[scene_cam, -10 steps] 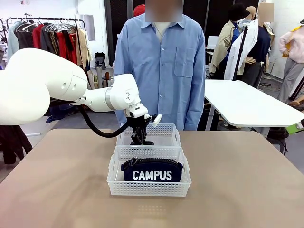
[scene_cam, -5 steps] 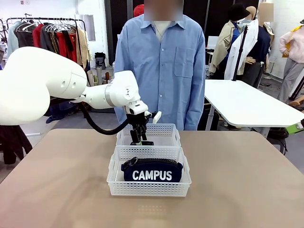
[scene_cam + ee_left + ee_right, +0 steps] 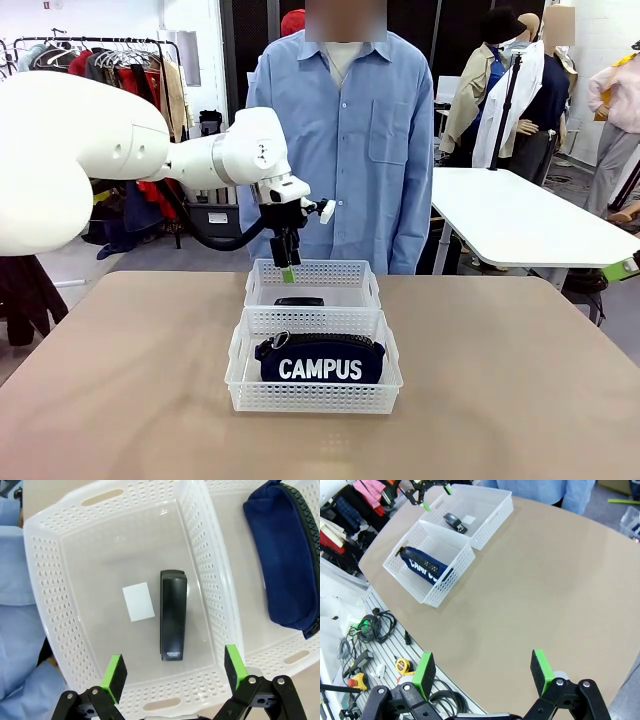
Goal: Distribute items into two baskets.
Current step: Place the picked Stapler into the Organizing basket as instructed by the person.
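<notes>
Left gripper [image 3: 172, 672]: jaws wide apart and empty, hanging above the far basket with nothing between the green pads [image 3: 114, 676].
Stapler [image 3: 173, 614]: lies flat on the floor of the smaller basket [image 3: 50, 605], beside a white label, clear of every wall.
Pouch [image 3: 320, 361]: sits in the larger basket [image 3: 240, 385], nearer the robot, lettering facing the camera.
Baskets: stand long side to long side, apparently touching, though the seam is hard to read.
Right gripper [image 3: 482, 677]: fingers spread, holding nothing, high over bare table [image 3: 560, 570] well apart from the baskets.
Step in hand: release looks done; what remains is a clean retreat.
How to do it well: lift straight up until the fingertips clear the rim, then swing away, so no pad catches the perforated wall and drags the light basket.
</notes>
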### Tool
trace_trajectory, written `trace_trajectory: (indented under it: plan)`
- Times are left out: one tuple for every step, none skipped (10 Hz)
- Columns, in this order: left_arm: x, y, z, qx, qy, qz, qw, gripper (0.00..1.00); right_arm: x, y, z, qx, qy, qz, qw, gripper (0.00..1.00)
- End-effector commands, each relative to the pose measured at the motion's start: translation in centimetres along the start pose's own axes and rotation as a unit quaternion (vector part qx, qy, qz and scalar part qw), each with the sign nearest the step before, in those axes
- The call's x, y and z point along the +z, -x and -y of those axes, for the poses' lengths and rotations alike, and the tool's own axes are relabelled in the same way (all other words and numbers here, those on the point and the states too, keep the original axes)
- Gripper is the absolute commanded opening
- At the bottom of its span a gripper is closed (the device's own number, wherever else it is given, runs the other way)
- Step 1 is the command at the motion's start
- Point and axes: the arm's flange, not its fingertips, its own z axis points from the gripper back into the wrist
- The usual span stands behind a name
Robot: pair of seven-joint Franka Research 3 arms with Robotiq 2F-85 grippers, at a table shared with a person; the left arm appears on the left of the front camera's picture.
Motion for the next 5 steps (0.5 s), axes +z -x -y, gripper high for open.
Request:
trace_trajectory:
  plan:
    - [1.0,0.5,0.5,0.01,0.006,-0.004,1.0,1.0,0.13,-0.12,-0.04,-0.003,-0.001,0.002,1.0,1.0]
    - [1.35,0.58,0.72,0.013,0.019,-0.006,1.0,1.0,0.13,-0.12,-0.04,-0.003,-0.001,0.002,1.0,1.0]
    - [0.47,0.16,0.06,0.001,-0.001,0.0,1.0,1.0,0.13,-0.12,-0.04,-0.003,-0.001,0.002,1.0,1.0]
    - [0.47,0.16,0.06,0.001,-0.001,0.0,1.0,1.0,0.13,-0.12,-0.04,-0.003,-0.001,0.002,1.0,1.0]
    - [0.47,0.16,0.06,0.001,-0.001,0.0,1.0,1.0,0.13,-0.12,-0.04,-0.003,-0.001,0.002,1.0,1.0]
